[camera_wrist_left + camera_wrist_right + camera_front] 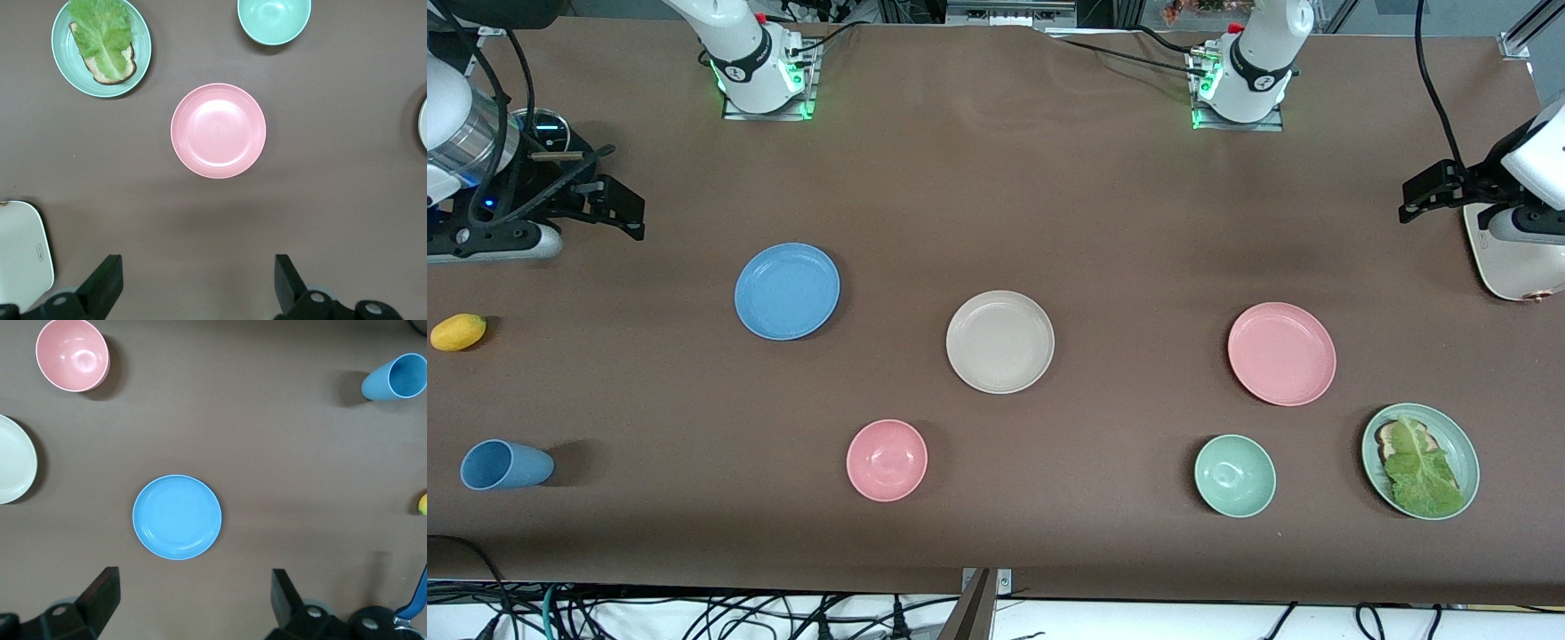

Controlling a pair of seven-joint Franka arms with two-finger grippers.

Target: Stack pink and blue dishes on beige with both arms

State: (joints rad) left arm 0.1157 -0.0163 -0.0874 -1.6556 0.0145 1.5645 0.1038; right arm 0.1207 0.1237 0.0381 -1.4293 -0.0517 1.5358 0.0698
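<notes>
The beige plate (1000,341) is sitting near the middle of the table (996,178), a wide, shallow round dish in plain cream with a low raised rim, lying flat and bare. The blue plate (787,291) is lying toward the right arm's end of the table, a little farther from the front camera than the beige one and well apart from it; it is sky blue, round and shallow, with a faint ring inside its rim, and nothing is resting on it. The pink plate (1281,353) is lying toward the left arm's end, about level with the beige plate and well apart from it, pale pink with the same low rim and the same width.

The left gripper (197,283) is hanging above the table at the left arm's end with its fingers spread wide and gripping nothing, beside a white board (1507,262). The right gripper (193,600) is hovering at the right arm's end, its fingers likewise set wide apart and empty.

Nearer the front camera, a pink bowl (887,460) and a green bowl (1234,476) are standing upright. A green plate (1420,460) carrying toast and a lettuce leaf is sitting just beside the pink plate. A blue cup (505,465) is standing upright, and a lemon (458,332) is resting near the table's edge.
</notes>
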